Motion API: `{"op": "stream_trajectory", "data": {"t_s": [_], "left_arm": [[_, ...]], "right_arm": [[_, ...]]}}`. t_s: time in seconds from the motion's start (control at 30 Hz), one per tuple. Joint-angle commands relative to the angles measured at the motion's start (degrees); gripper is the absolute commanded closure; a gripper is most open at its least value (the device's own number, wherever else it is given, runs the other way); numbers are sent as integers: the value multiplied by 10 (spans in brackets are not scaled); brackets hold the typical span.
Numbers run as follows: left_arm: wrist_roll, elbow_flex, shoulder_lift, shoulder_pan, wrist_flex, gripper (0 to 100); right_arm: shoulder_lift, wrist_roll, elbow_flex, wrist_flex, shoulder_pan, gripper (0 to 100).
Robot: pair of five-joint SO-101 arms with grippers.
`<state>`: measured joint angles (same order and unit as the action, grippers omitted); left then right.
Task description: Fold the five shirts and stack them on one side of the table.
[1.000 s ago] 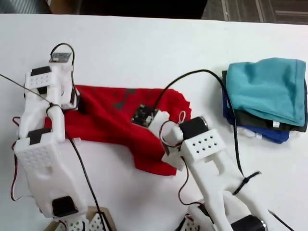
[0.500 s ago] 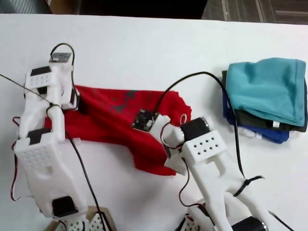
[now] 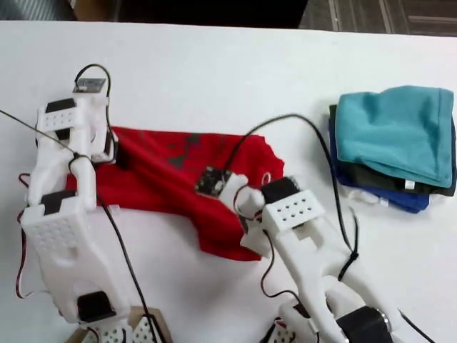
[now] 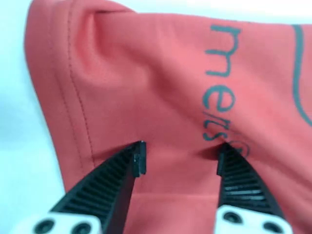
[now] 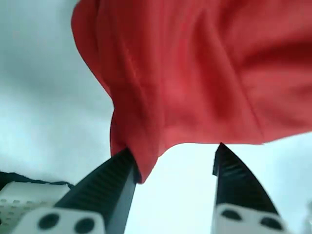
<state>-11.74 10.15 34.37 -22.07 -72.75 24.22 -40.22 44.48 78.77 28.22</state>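
Both sets of jaws stand wide apart, empty: left gripper [image 4: 183, 157] and right gripper [image 5: 174, 158] at the red shirt [image 3: 164, 179].

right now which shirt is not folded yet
The red shirt, lying loose on the table; the others sit folded in the stack, teal shirt on top.

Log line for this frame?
step: folding red shirt | left jaws: open, on shirt | right jaws: open, at shirt edge | stack: teal on top
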Motion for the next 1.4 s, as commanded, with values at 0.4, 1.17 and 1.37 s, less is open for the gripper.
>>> {"op": "stream_trajectory", "data": {"t_s": [0.4,1.17,1.37], "left_arm": [[-2,3,4,4,10,752],[-2,3,4,5,10,752],[-2,3,4,5,10,752]], "right_arm": [[48,30,-106,48,111,793],[-124,49,-62,-36,245,789],[-173,82,-60,-71,249,789]]}}
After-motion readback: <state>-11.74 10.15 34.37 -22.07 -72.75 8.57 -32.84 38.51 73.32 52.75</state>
